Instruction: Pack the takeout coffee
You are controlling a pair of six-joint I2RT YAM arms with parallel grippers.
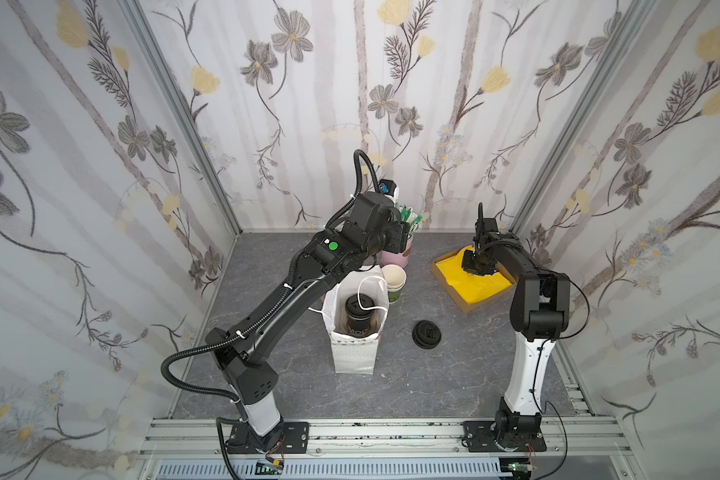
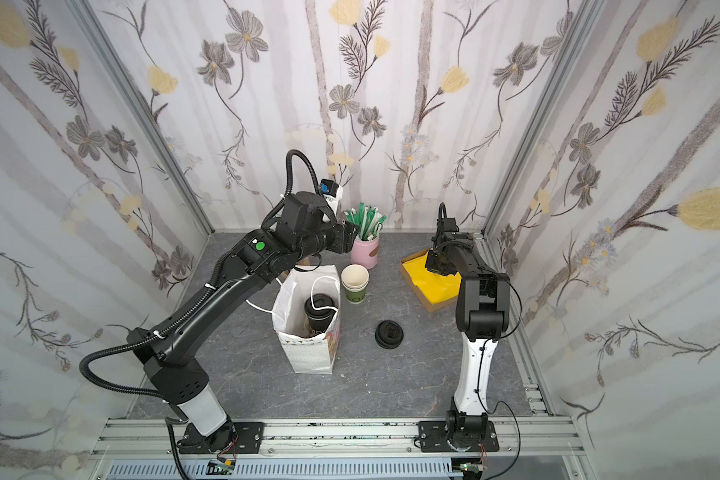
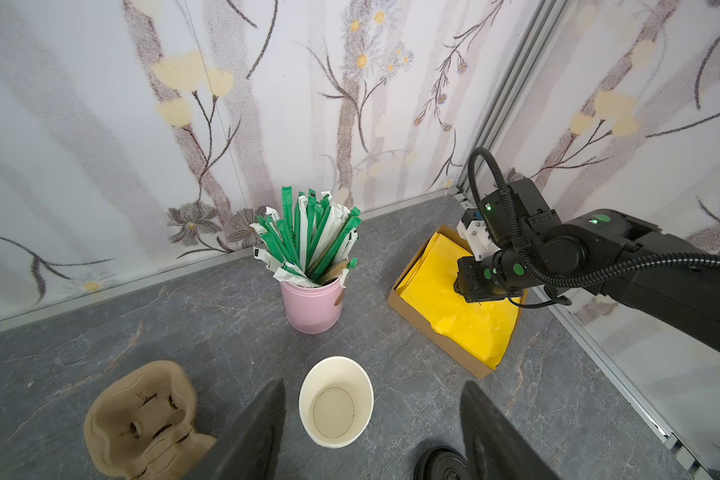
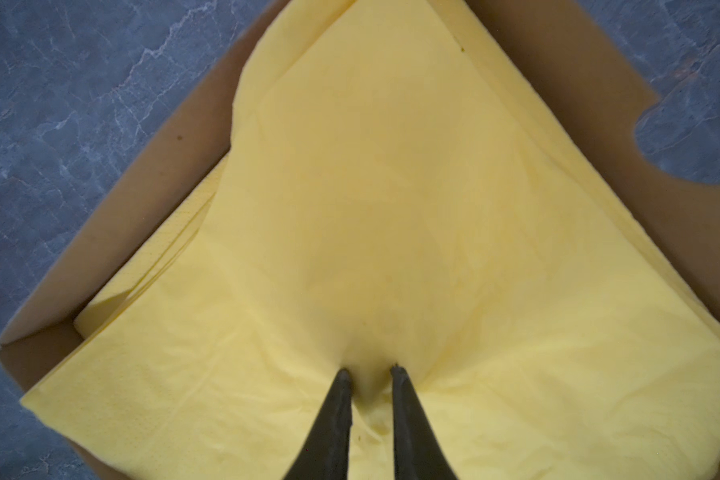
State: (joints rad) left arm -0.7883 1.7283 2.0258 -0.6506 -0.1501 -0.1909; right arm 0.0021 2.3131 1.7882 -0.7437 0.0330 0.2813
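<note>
Two arms work over the grey table (image 1: pixel 391 382). The coffee (image 1: pixel 359 312) stands upright inside the white bag (image 1: pixel 353 353), which sits open near the table's middle, partly under the left arm. Its black lid faces up, and a thin white handle (image 1: pixel 371 286) of the bag loops across the lid. In a top view the bag's mouth gapes wide and the coffee sits well below its rim.

The left gripper (image 3: pixel 374 383) hangs above a stack of lidless cups (image 3: pixel 336 401) just behind the bag. Its fingers (image 3: pixel 262 432) are spread wide apart, one to each side of the stack, and hold nothing. A pink pot (image 3: pixel 310 309) of green and white straws (image 3: pixel 308 237) stands beyond the cups. A brown pulp carrier (image 3: pixel 142 415) lies on the table near them. Loose black lids (image 1: pixel 425 332) lie on the table to the right of the bag, clear of it.

The right gripper (image 4: pixel 368 372) is down in a shallow cardboard box (image 4: pixel 142 199) at the back right of the table, on a pile of yellow napkins (image 4: pixel 391 187). Its fingers (image 4: pixel 333 415) are drawn nearly together. The tips press into the top napkin (image 4: pixel 516 374), and a small ridge of it is pinched between them. Creases run out from that pinch across the sheet.
</note>
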